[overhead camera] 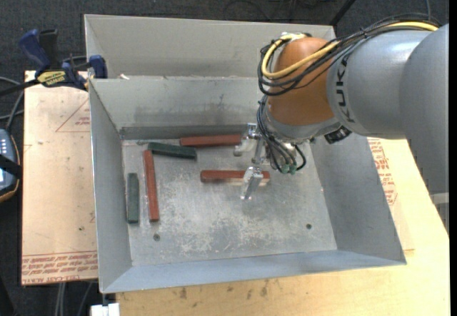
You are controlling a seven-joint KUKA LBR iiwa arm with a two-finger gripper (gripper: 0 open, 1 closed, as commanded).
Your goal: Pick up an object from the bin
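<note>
- Camera view: the grey metal bin (pixel 214 97) holds five slim bars lying flat on its floor. The arm (pixel 400 86) comes in from 3 o'clock, and its orange wrist cover (pixel 300 86) sits above the gripper (pixel 250 180).
- The gripper hangs low near the middle of the floor, over the 3 o'clock end of the centre red-brown bar (pixel 221 176), which lies along the 9-to-3 line. Metal crosses the bar there, but I cannot tell whether it is touching or just above.
- Whether the jaws stand wide or narrow cannot be told from here, and nothing is seen gripped.
- At 12 o'clock from that bar lies the back red-brown bar (pixel 211 140), with the slanted green bar (pixel 171 150) at 10 o'clock.
- Well apart at 9 o'clock, the left red-brown bar (pixel 151 186) and the left green bar (pixel 132 198) lie side by side, each running 12 to 6.
- Judgement: the grip should straddle the centre bar's narrow width, closing along the 12-to-6 line.
- A hold this near the end may let the bar droop or swing, so shifting towards 9 o'clock, nearer its middle, looks safer.
- The gripper should seat low, close firmly, then lift straight up.
</note>
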